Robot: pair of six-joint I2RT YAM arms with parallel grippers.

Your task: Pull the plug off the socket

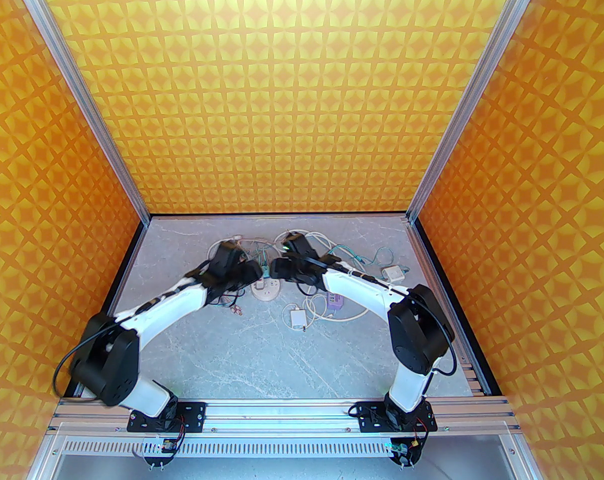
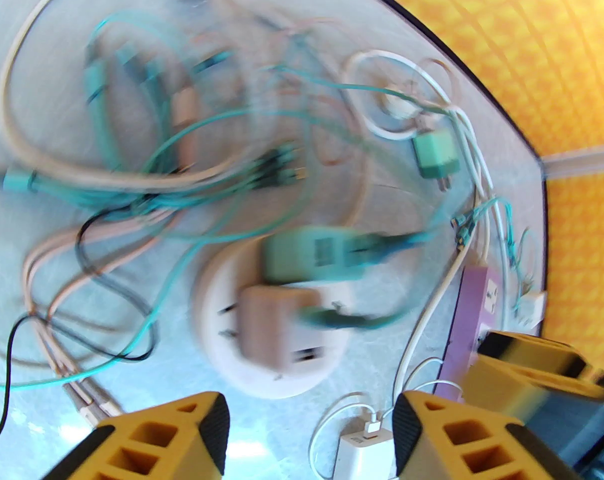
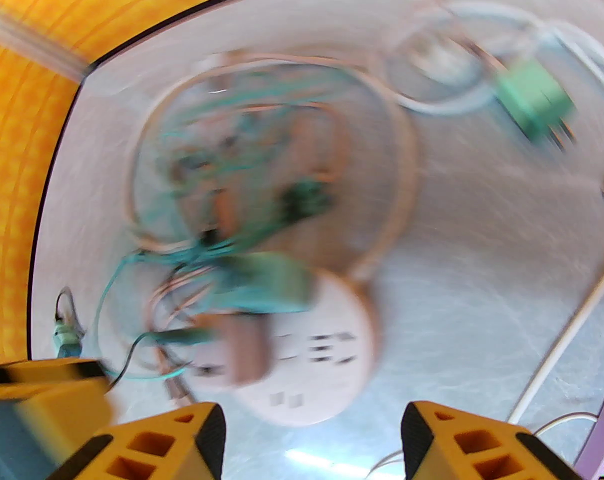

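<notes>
And here we are over the desk (image 1: 231,348): the left fingers (image 1: 255,271) and the right fingers (image 1: 277,268) are hovering nose to nose above the round white socket (image 2: 302,380), both pairs spread apart and gripping nothing. The socket is sitting on the desk between the two arms, with a tangle of teal, pink and white cables (image 2: 131,178) lying just behind it. A teal plug (image 2: 307,258) is sitting at its far side and a pink plug (image 2: 276,328) on its face. Both wrist views are blurring, so I cannot tell how deep either is seated. A loose green plug (image 2: 434,155) is lying beyond, and a purple power strip (image 2: 474,293) is resting off to the right.
</notes>
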